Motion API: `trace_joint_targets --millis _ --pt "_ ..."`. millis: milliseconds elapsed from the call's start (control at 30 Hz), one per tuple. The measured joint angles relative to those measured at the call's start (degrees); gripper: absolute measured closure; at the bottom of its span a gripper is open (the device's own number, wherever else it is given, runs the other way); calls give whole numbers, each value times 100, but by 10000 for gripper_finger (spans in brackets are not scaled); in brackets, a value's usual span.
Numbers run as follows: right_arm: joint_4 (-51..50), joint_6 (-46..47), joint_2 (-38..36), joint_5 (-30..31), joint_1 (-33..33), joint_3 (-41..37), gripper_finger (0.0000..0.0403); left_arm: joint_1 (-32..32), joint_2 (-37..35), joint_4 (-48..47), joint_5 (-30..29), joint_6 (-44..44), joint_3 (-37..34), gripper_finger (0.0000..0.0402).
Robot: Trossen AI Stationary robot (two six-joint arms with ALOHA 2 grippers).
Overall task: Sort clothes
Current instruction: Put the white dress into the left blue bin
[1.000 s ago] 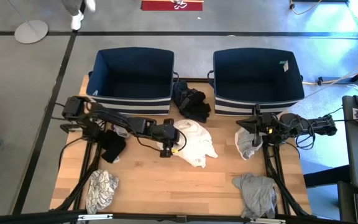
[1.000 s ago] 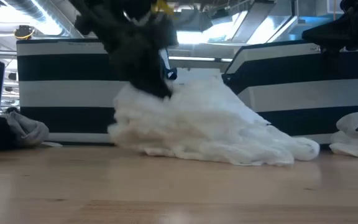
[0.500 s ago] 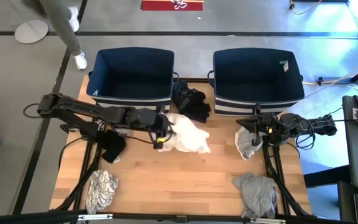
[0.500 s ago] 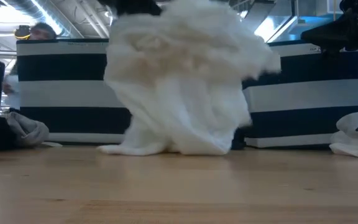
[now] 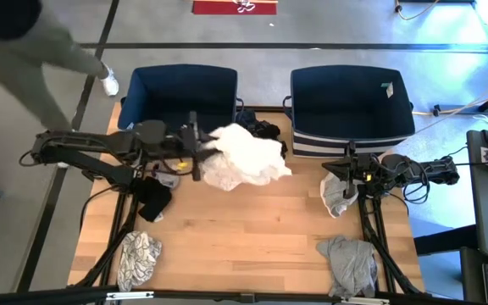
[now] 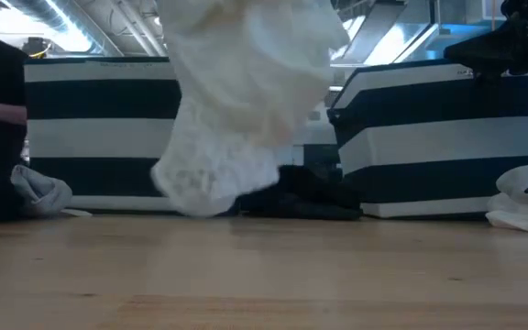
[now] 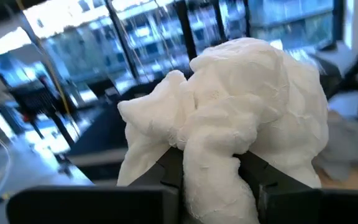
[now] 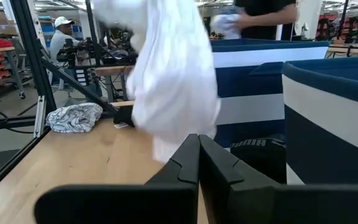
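A wooden table [image 5: 252, 246] holds two navy bins at its far edge, the left bin [image 5: 182, 91] and the right bin [image 5: 352, 95], both apparently empty, likely one for light clothes and one for dark. The left gripper [image 5: 198, 151] pinches a white garment [image 5: 242, 158], lifted clear of the table beside the left bin's front corner, probably about to drop it in. The right gripper [image 5: 342, 172], fingers pressed together, waits over a light grey garment [image 5: 337, 196]. Black clothes [image 5: 265, 135] between the bins are mostly hidden behind the white cloth. A person [image 5: 24, 51] at the left edge is cut off.
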Motion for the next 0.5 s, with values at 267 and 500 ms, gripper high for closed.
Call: trace_joint_targets --millis 267,500 --pt "-4 0 1 0 0 1 395 307 -593 929 -78 659 2 337" --pt "-15 0 -1 0 2 1 395 675 -929 1634 -89 1160 7 337"
